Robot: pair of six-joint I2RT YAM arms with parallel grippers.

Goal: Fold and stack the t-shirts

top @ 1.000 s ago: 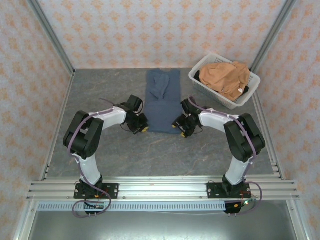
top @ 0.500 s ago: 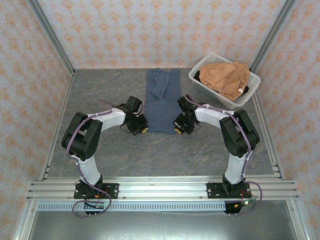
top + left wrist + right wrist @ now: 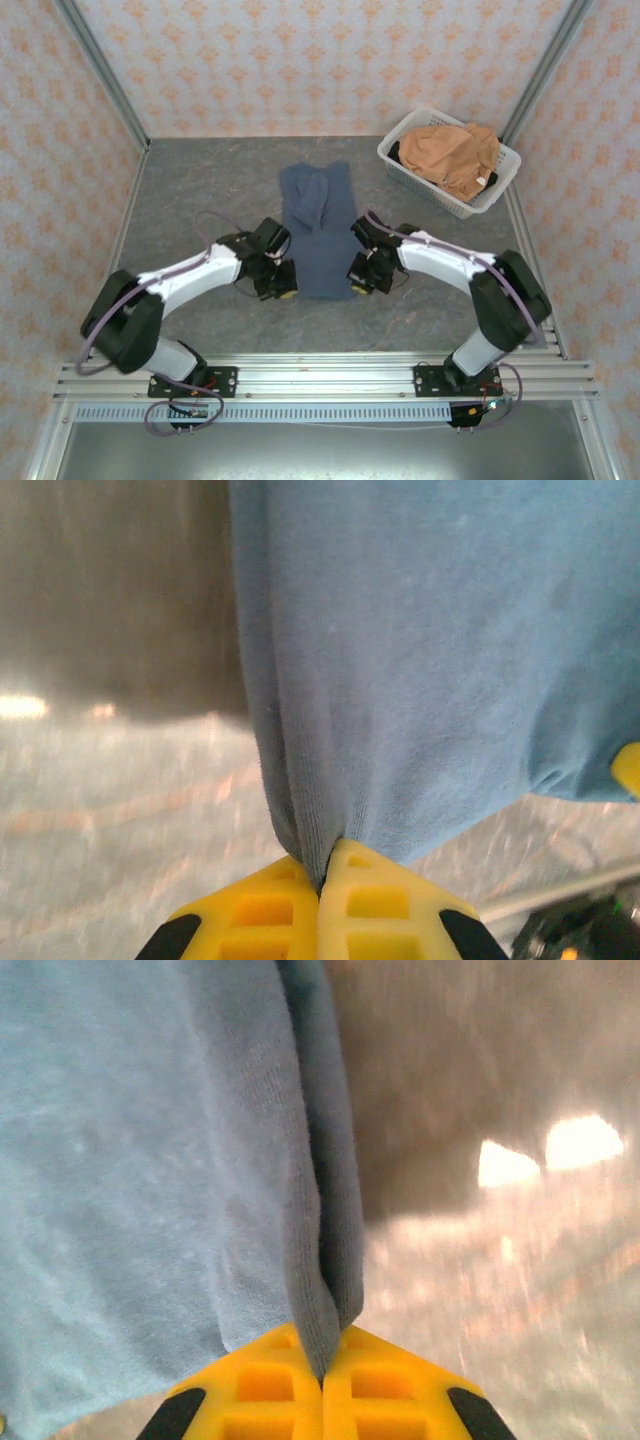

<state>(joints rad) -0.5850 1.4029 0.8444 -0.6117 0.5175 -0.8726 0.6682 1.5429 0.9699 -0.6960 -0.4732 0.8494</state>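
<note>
Fabric of the slate-blue t-shirt (image 3: 318, 225) puckers where left gripper (image 3: 320, 880) and right gripper (image 3: 322, 1370) pinch its near corners; slightly lifted, we think.

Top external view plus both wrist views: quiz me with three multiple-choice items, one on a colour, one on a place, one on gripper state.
1. The t-shirt on the table is:
A. slate blue
B. white
C. green

2. The orange-tan t-shirt lies:
A. at the table's near edge
B. in the white basket
C. over an arm

3. The left gripper and right gripper are:
A. both open
B. one open, one shut
C. both shut on the slate-blue t-shirt's near edge

Answers:
1 A, the cloth reads slate blue in all three views.
2 B, it is heaped inside the basket at the far right.
3 C, each wrist view shows the gripper closed with blue cloth pinched in it.
</note>
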